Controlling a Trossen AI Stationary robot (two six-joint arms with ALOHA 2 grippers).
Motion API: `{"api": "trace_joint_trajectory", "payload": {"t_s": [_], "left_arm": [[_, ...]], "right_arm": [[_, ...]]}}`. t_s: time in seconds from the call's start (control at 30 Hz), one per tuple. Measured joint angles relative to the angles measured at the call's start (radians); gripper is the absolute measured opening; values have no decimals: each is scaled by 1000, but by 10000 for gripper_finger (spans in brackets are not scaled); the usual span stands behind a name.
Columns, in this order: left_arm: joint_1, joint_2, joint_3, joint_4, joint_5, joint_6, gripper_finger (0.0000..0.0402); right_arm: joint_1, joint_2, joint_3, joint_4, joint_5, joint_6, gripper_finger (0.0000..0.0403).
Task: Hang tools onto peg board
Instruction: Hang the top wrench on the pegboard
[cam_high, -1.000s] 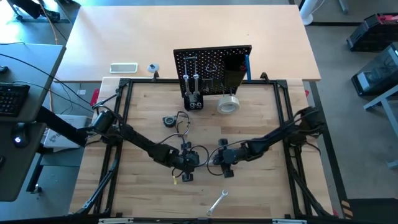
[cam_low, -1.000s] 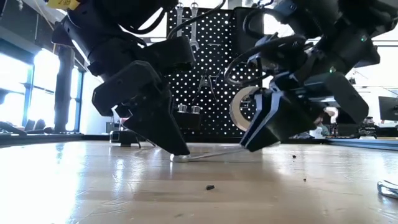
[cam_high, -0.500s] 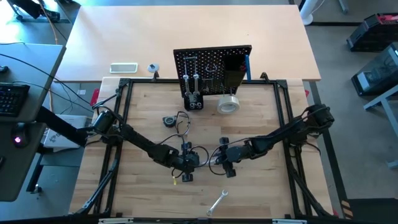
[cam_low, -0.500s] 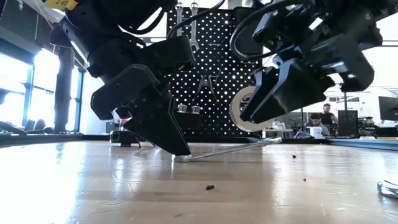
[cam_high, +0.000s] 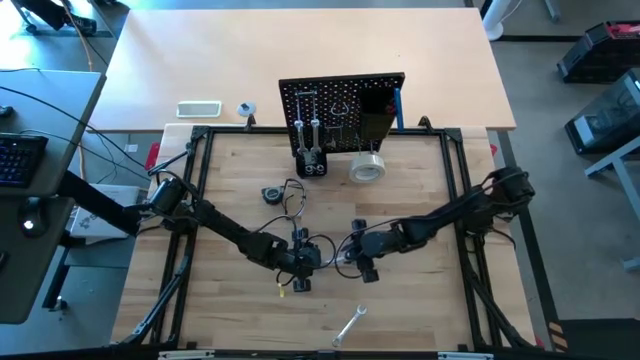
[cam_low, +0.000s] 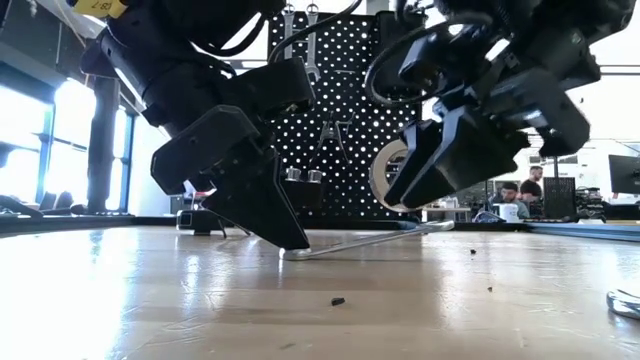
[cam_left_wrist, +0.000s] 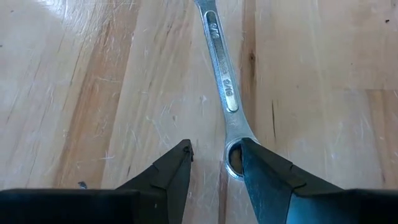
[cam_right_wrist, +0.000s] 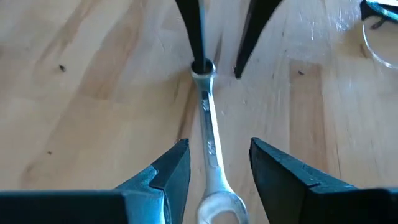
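A pale wooden table (cam_high: 230, 320) fills a black frame, with a bright room beyond. Mid-table a silver wrench (cam_left_wrist: 224, 93) lies between both arms, tilted: one ring end on the wood, the other raised. The left gripper (cam_left_wrist: 216, 163) presses down at the low end, one finger (cam_left_wrist: 261, 171) set in the ring, jaws parted. The right gripper (cam_right_wrist: 214, 167) hovers above the raised end with jaws released, not pinching it. Behind stands the peg board (cam_high: 342, 112), a tape roll (cam_high: 367, 166) at its foot. A second wrench (cam_high: 347, 326) lies near the front edge.
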Motion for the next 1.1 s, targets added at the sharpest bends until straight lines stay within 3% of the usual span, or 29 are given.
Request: {"api": "trace_joint_trajectory", "payload": {"t_s": [0.23, 0.4, 0.67, 1.1], "left_arm": [[0, 1, -1, 9, -2, 1, 132], [0, 1, -1, 9, -2, 3, 132], [1, 2, -1, 13, -5, 5, 132], [2, -58, -5, -4, -4, 18, 132]], "right_arm": [[-26, 89, 4, 35, -50, 0, 161], [-26, 152, 77, -67, -56, -1, 149], [-29, 193, 170, -235, -41, -61, 28], [-12, 186, 219, -327, 7, -14, 29]]}}
